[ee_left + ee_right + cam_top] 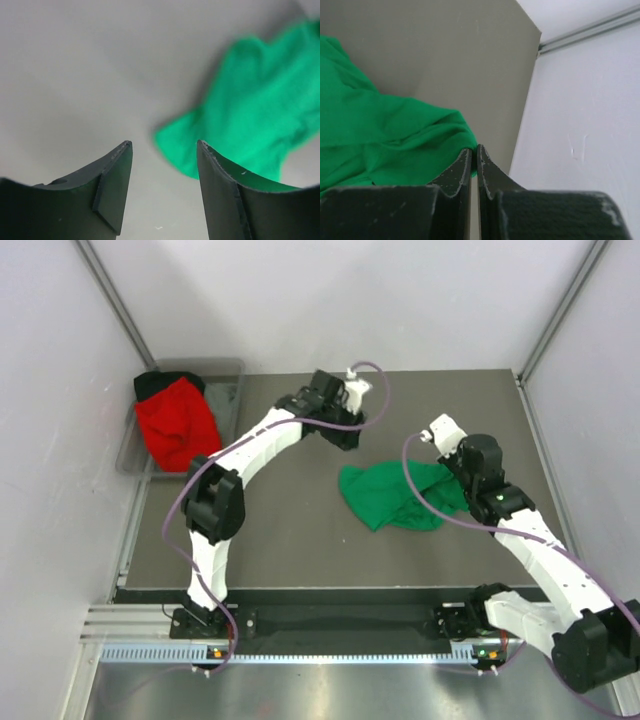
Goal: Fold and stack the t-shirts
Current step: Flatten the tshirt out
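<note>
Green t-shirt (395, 497) (crumpled) by right gripper (474, 149)

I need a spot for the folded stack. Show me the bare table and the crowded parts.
Bare: the near strip of the table between the left arm and the green t-shirt; also the far right corner beyond that shirt. Crowded: the far left, where the bin holds the red t-shirt, and around the right gripper at the green t-shirt's edge.

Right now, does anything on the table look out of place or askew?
The green t-shirt lies crumpled in a heap mid-table, not flat or folded. The red t-shirt sits bunched in the grey bin, spilling over its rim, a black t-shirt behind it. Nothing looks damaged.
</note>
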